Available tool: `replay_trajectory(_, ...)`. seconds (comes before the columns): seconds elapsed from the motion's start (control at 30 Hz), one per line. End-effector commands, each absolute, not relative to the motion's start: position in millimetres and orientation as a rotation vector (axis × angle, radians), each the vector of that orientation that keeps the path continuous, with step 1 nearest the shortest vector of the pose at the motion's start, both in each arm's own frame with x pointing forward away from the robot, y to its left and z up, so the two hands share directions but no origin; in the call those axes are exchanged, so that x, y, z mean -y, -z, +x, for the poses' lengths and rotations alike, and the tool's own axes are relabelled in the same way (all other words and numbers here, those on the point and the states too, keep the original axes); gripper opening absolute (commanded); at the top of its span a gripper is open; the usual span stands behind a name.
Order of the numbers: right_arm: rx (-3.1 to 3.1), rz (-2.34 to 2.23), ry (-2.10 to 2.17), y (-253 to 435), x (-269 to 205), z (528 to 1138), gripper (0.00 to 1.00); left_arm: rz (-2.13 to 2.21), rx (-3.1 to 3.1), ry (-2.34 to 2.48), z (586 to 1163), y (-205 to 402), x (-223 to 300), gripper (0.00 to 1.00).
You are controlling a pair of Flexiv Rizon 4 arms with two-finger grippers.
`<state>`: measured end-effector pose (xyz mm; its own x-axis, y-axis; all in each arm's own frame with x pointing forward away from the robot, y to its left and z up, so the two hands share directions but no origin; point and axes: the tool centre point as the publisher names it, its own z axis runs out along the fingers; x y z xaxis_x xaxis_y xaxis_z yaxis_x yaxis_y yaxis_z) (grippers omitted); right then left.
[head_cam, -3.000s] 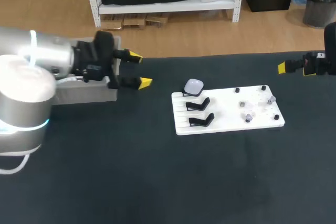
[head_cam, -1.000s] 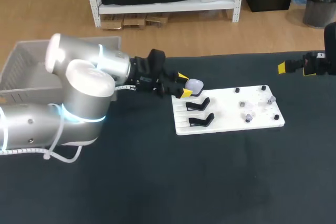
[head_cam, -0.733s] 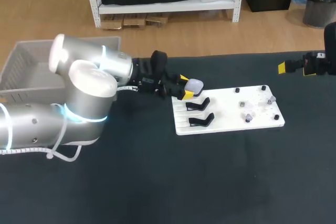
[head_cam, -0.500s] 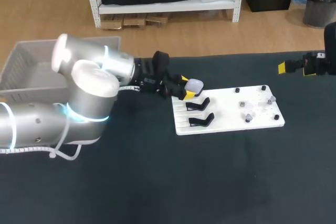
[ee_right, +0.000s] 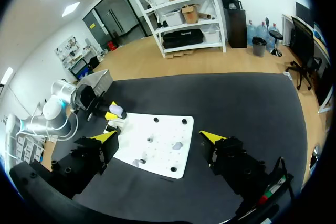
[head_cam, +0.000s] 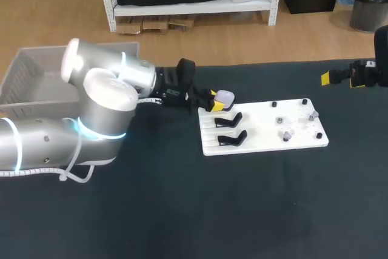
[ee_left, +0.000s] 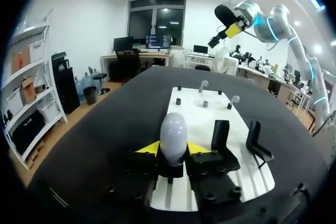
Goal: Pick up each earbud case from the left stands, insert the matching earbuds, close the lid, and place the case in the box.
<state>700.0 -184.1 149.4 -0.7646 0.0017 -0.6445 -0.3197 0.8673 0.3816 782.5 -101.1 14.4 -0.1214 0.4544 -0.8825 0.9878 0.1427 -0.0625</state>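
Observation:
A pale lilac earbud case [head_cam: 225,97] stands on the farthest stand of the white board [head_cam: 267,144]. My left gripper [head_cam: 216,102] reaches in from the left and is shut on the earbud case [ee_left: 172,136], one yellow tip on each side, in the left wrist view's gripper [ee_left: 172,148]. Two black stands [head_cam: 229,120] [head_cam: 232,138] nearer me are empty. Small earbuds [head_cam: 286,136] [head_cam: 313,115] sit on pegs at the board's right half. My right gripper [head_cam: 327,77] hangs open far right, well clear of the board [ee_right: 157,150], seen wide apart in its own view [ee_right: 160,137].
A grey basket [head_cam: 30,83] stands at the table's far left, behind my left arm. Black pegs [head_cam: 274,104] dot the board's right side. Dark tabletop stretches in front of the board.
My left arm came in from beside the basket to the board. In the last second its fingers closed in on the case on the far stand. The right arm kept still.

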Motion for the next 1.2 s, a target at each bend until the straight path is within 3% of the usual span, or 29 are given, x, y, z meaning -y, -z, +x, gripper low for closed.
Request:
replay_trajectory(0.03, -2.372, -0.231, -0.635, -149, 185, 700, 1.00, 1.414, -1.684, 0.928, 785, -13, 102, 0.00)
replay_trajectory(0.57, -2.372, -0.231, -0.635, -149, 185, 700, 1.00, 1.406, -1.633, 0.920, 791, -46, 91, 0.00)
replay_trajectory(1.2, -2.542, -0.456, -0.556, -140, 60, 715, 1.00, 1.489, -1.608, 0.702, 757, -113, 127, 0.00)
